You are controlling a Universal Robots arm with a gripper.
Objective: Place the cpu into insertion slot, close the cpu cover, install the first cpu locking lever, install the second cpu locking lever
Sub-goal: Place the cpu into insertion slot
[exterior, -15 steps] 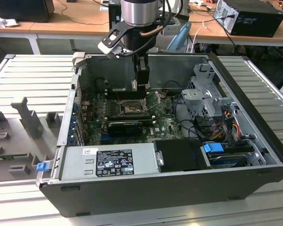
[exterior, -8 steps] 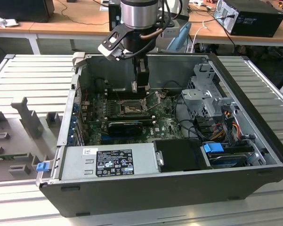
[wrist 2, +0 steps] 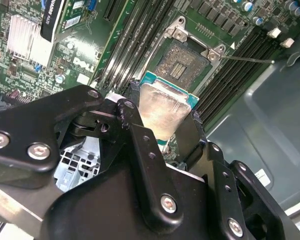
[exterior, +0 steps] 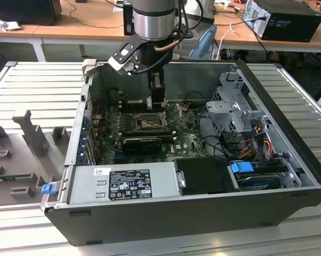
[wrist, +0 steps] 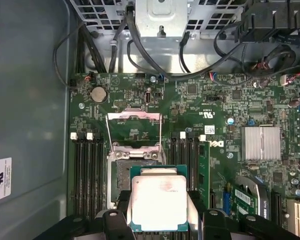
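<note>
- The gripper (wrist: pixel 158 222) is clamped on the cpu (wrist: pixel 158 197), holding it flat just above the insertion slot (wrist: pixel 121 175) and off-centre from it.
- To seat it well, I would square the chip with the slot's silver rim, centre it, then lower it level without pressing.
- The cpu cover (wrist: pixel 133 131) stands open beyond the insertion slot.
- Count: one cpu, one insertion slot, one cpu cover, and two banks of memory slots (wrist: pixel 88 170) flanking the insertion slot.

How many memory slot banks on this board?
2. One bank sits between the insertion slot and the case wall; the other bank between slot and finned heatsink. Others may be hidden.
</note>
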